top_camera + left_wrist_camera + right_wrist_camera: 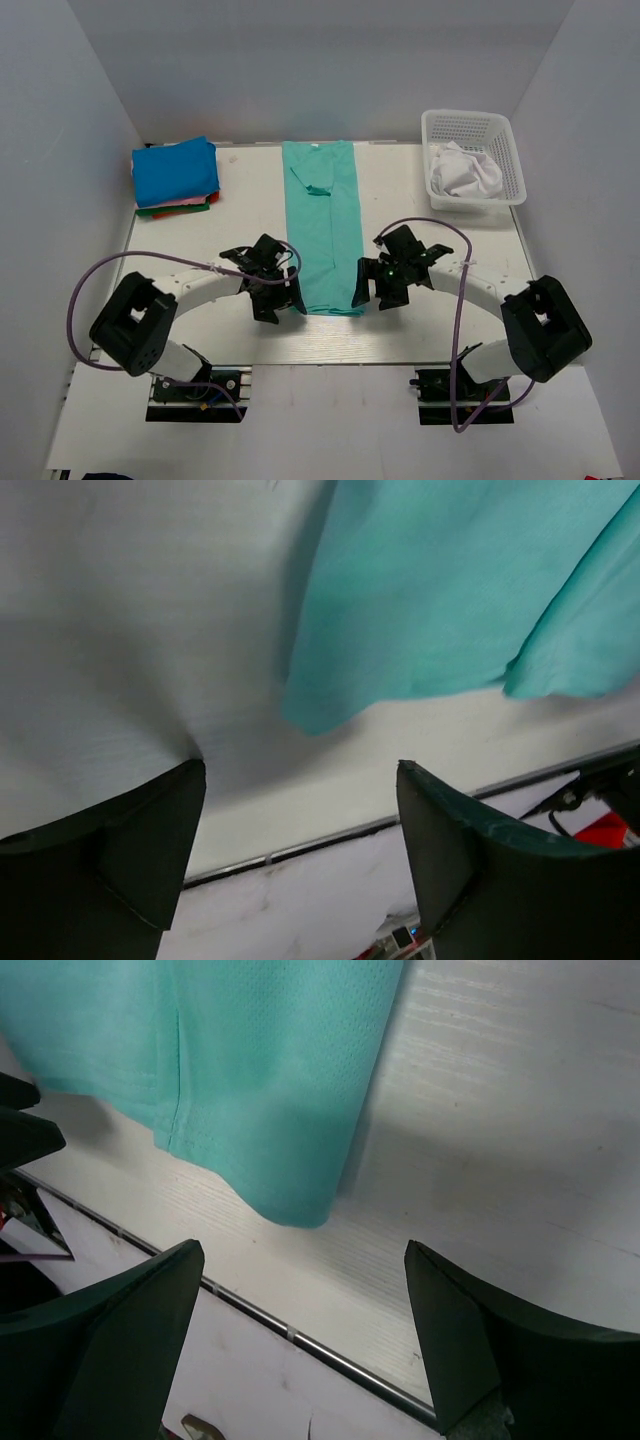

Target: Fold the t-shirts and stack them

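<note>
Overhead wide, wrists close — teal t-shirt (325,240) shared

Teal-green t-shirt (322,225), folded to a narrow strip, runs far-to-near down centre of tabletop (240,210). Bare lanes either side: L lane ends at stack of folded t-shirts (176,172) in far-L corner, R lane at white mesh basket (498,135) w/ white t-shirt (462,172) in far-R corner. Left claw (300,770) and right claw (303,1250) flank strip's near end, jaws wide, nothing btwn them.
</note>
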Controlling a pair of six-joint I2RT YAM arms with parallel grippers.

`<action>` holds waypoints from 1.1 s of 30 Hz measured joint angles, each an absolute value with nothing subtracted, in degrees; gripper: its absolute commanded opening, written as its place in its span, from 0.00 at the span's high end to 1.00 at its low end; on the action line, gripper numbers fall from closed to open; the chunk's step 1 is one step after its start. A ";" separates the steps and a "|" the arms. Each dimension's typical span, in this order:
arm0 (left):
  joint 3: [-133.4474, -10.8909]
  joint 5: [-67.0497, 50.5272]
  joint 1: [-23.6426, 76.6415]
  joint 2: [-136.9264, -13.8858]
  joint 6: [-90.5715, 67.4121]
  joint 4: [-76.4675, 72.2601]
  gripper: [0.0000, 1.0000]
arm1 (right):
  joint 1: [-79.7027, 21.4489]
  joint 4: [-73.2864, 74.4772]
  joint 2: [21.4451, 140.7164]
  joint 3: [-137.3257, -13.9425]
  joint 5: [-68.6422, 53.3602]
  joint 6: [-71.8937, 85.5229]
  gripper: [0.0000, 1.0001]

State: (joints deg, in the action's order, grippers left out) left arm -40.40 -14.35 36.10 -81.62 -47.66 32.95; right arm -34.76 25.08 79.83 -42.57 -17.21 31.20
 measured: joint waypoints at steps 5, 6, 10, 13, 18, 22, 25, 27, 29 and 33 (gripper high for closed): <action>-43.68 -12.36 36.80 -85.95 -48.51 31.03 0.39 | -35.31 21.71 81.87 -42.06 -17.10 32.21 0.19; -43.79 -11.90 36.88 -86.24 -48.45 30.79 0.42 | -35.42 21.21 82.56 -42.06 -17.15 32.21 0.23; -43.48 -10.55 36.88 -86.74 -48.47 29.32 0.58 | -35.68 20.71 85.58 -42.46 -18.20 32.25 0.33; -42.92 -10.28 36.88 -86.76 -48.58 27.92 0.60 | -36.01 20.36 86.50 -42.65 -19.07 32.18 0.39; -41.82 -10.37 37.21 -86.74 -49.12 24.97 0.90 | -36.53 20.36 88.09 -42.76 -19.42 31.22 0.78; -42.26 -10.85 37.36 -87.77 -49.43 23.73 1.00 | -36.80 20.62 89.86 -43.38 -19.44 30.63 1.00; -42.89 -11.18 37.63 -88.27 -49.41 23.90 1.00 | -36.95 21.26 89.86 -44.40 -18.37 29.98 1.00; -43.53 -11.14 38.02 -88.31 -49.39 25.04 1.00 | -37.17 22.28 89.84 -45.82 -17.93 29.45 1.00; -44.45 -11.20 38.48 -88.27 -49.50 27.49 1.00 | -37.28 23.46 89.60 -47.51 -17.69 28.99 1.00; -46.76 -11.42 38.94 -86.87 -50.04 32.01 1.00 | -37.43 26.37 87.26 -49.63 -16.27 27.79 1.00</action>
State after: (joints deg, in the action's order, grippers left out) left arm -46.76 -11.42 38.94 -86.87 -50.04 32.01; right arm -37.43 26.37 87.26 -49.63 -16.27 27.79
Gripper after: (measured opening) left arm 0.026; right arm 0.012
